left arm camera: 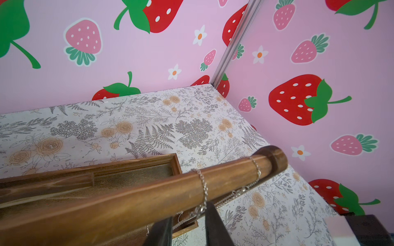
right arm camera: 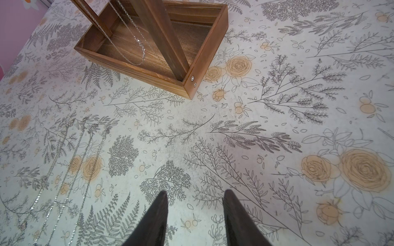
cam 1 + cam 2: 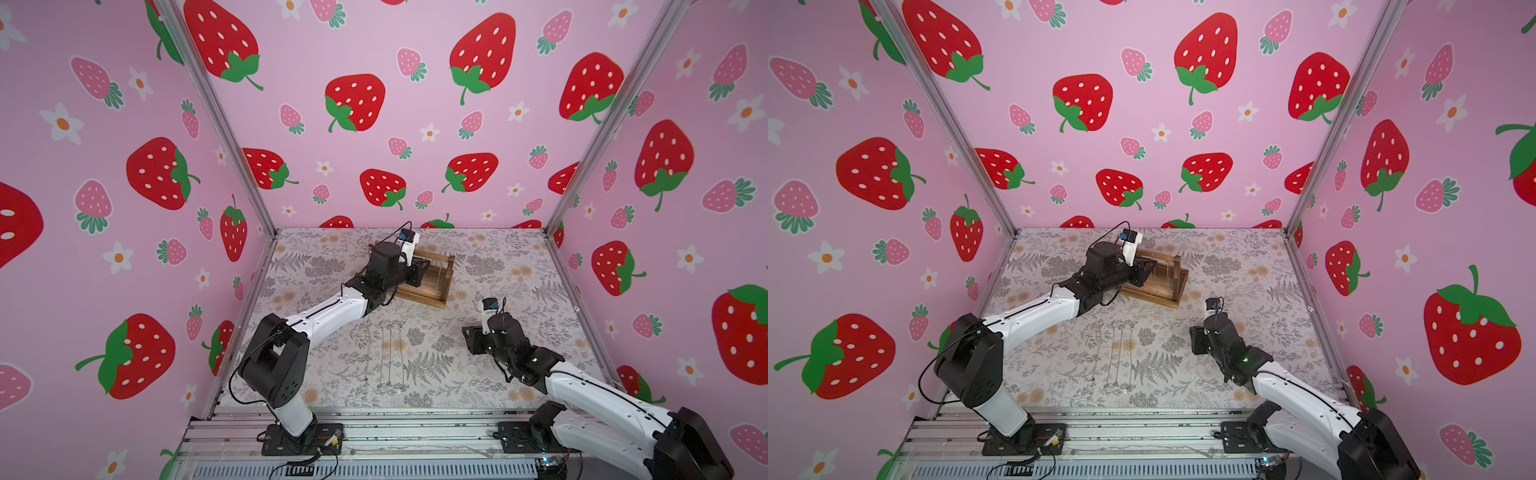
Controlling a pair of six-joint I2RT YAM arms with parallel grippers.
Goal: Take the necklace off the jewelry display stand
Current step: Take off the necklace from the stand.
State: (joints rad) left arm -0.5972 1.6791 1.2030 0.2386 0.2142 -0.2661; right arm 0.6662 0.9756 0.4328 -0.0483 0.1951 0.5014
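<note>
The brown wooden jewelry display stand [image 3: 438, 291] [image 3: 1169, 293] stands at the back middle of the table. Thin silver necklaces hang over its round top bar [image 1: 128, 202]. One necklace [image 1: 204, 185] loops over the bar just above my left gripper [image 1: 189, 213], and its strands cross the gap between the dark fingers. That gripper reaches in under the bar from the stand's left side [image 3: 419, 270], jaws apart. My right gripper [image 2: 196, 192] is open and empty, hovering over the bare table right of centre [image 3: 469, 338]. The right wrist view shows chains [image 2: 140, 42] hanging down into the stand's tray [image 2: 136, 70].
Several silver chains [image 3: 386, 357] [image 2: 70, 170] lie stretched out side by side on the floral table in front of the stand. Pink strawberry walls close in the back and both sides. A metal rail [image 3: 374, 432] holds the arm bases along the front.
</note>
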